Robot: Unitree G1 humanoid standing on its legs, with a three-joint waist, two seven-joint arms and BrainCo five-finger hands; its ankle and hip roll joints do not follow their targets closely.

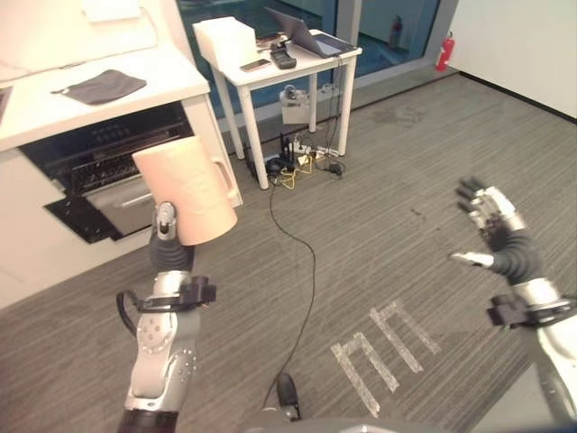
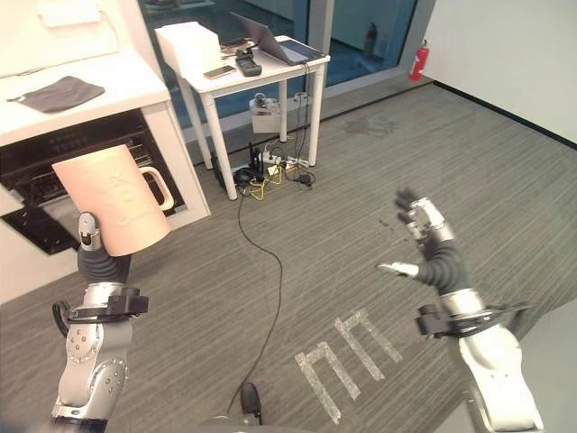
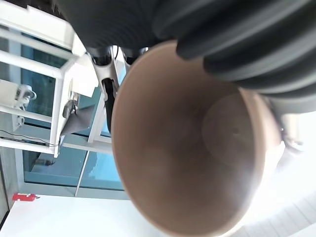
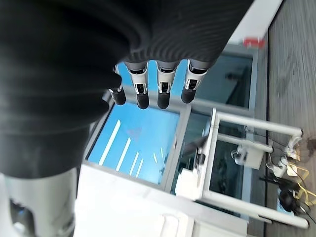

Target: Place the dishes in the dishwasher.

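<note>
— Risks, view by view?

— From the head views, my left hand (image 1: 165,236) gripped the mug (image 1: 191,191) in front of the open dishwasher (image 1: 99,171); it could have clipped the door.

— Wrists?

— Left wrist: mug interior, fingers wrapped. Right hand (image 2: 424,236) was spread, idle, far from the dishwasher.

— Writing?

— None readable.

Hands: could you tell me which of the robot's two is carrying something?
The left hand, raising a beige mug; the right hand is open and empty.
</note>
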